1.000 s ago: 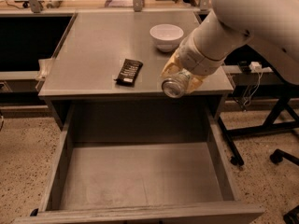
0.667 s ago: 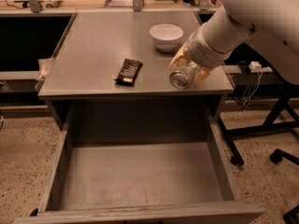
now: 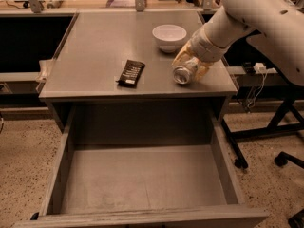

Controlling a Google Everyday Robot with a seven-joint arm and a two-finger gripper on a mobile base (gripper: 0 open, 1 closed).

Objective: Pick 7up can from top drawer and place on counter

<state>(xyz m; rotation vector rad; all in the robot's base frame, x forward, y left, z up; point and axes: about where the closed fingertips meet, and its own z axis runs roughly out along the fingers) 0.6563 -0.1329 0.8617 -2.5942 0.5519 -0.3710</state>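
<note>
1. Change from the earlier frames. One second ago I held the 7up can (image 3: pixel 182 73) at the front edge of the counter (image 3: pixel 99 46), partly beyond it and above the open top drawer (image 3: pixel 142 182). The can has since moved back and slightly up in the view. It now sits wholly over the counter surface, near the front right corner. The white bowl (image 3: pixel 169 36) and the black snack packet (image 3: pixel 131 73) have not moved. The drawer remains pulled fully out.

2. Arm pose. My white arm (image 3: pixel 256 13) enters from the upper right. The forearm slopes down and to the left, ending at the wrist above the right side of the counter. My gripper (image 3: pixel 189 68) points down and left, just in front of the bowl and to the right of the packet. My fingers (image 3: pixel 182 57) are opening to release the can, one on each side of its body. The can lies tilted on its side with one round silver end facing the camera. Whether it touches the counter or hangs just above it cannot be determined.

3. Labels and writing. No brand name can be read on the can; only the silver end and a strip of pale body show between my fingers. The packet carries light markings that are not legible.
</note>
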